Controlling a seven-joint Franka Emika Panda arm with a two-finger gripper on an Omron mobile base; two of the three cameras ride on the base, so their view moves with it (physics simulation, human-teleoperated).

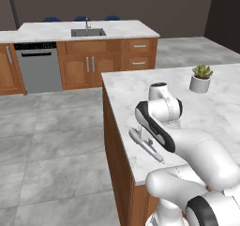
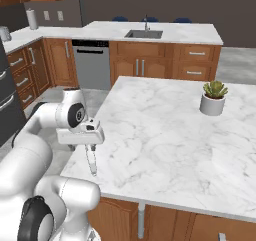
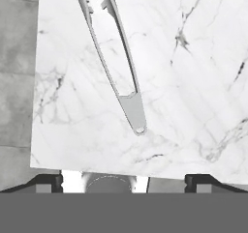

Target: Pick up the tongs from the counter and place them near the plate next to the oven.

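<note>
On veined marble counter (image 1: 220,112), tongs (image 3: 114,58) near edge, kitchen

White marble, brown wood, silver metal

The counter (image 2: 165,135) is white marble with thin grey veins over warm brown wood cabinets (image 1: 117,173); on it the tongs (image 3: 114,58) are pale silver-grey. At about two o'clock on the slab, a white pot (image 2: 212,105) holds a green succulent (image 2: 215,89) with yellowish tips. The far marble top (image 1: 117,29) shows the same white-and-grey pattern, with a steel-grey sink (image 1: 88,32), a grey dishwasher (image 1: 38,70) with a black top band, and silver handles (image 1: 139,46) on brown drawers. The floor (image 1: 51,145) is mottled grey tile. The gripper (image 3: 123,181) has dark finger tips; the arm (image 1: 197,150) is white with dark joints.
</note>
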